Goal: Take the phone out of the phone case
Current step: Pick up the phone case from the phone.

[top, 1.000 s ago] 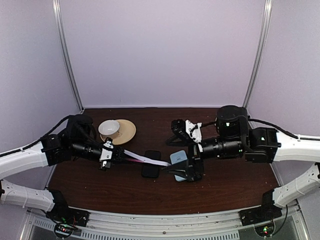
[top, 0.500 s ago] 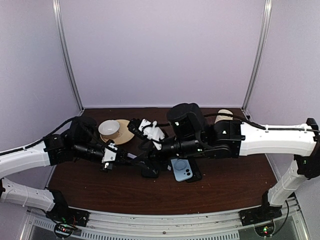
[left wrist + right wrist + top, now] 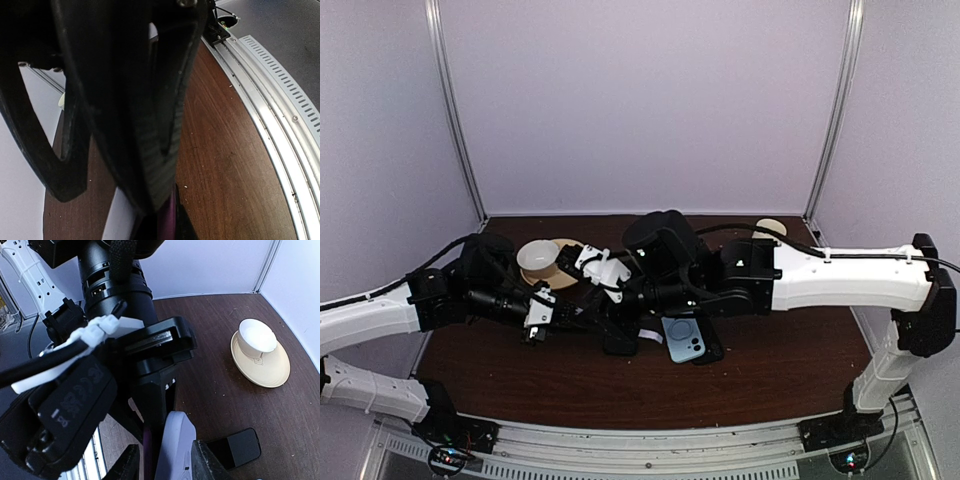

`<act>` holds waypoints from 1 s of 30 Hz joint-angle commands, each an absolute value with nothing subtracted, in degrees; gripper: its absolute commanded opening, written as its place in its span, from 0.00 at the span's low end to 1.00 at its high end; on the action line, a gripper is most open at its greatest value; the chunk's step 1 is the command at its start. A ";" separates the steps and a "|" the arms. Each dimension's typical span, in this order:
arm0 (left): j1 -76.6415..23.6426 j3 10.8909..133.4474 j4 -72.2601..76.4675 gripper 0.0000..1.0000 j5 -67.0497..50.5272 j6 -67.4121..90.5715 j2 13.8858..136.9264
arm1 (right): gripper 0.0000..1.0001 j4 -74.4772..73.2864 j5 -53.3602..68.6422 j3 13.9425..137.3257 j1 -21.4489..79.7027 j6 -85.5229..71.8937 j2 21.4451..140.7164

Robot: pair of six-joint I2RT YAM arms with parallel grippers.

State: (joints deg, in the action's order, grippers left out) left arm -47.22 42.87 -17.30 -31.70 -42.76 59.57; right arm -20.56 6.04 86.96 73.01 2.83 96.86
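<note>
1. The right arm has swung further left since half a second ago, and its wrist now sits over the left arm's. The light blue phone with ringed lenses [image 3: 682,338] has stayed put, right of centre on the dark brown wooden tabletop [image 3: 770,380].
2. The pale lavender, purple-edged cased phone [image 3: 172,445] is up off the tabletop, left of centre. It hangs between the two arms, near the flat black rectangle [image 3: 239,447] lying below.
3. The left fingers [image 3: 155,400] are clamped on its left end and carry its whole weight.
4. The right fingers [image 3: 131,465] stand spread, one on either side of the free end. They have closed on nothing I can see, and I cannot tell whether they touch it.
5. I judge the cased phone to be a light, stiff slab with smooth, likely slippery faces, and a case rim probably soft enough to flex. The best hold looks like a corner lip of the case, peeled back while the other arm pins the body by its long edges.
6. The risk here is a slip, which would drop it toward the black rectangle. The white cup [image 3: 256,335] on its tan saucer [image 3: 267,372] sits back left, just behind the grippers.
</note>
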 commanded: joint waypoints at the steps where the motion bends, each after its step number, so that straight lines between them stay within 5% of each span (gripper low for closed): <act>1: -47.71 45.53 -13.36 0.00 -32.96 -42.71 58.19 | 0.38 -21.86 4.42 89.39 73.39 3.94 98.66; 30: -48.24 45.08 -13.34 0.00 -31.73 -44.03 57.94 | 0.20 -28.30 -3.73 93.53 74.16 5.36 103.12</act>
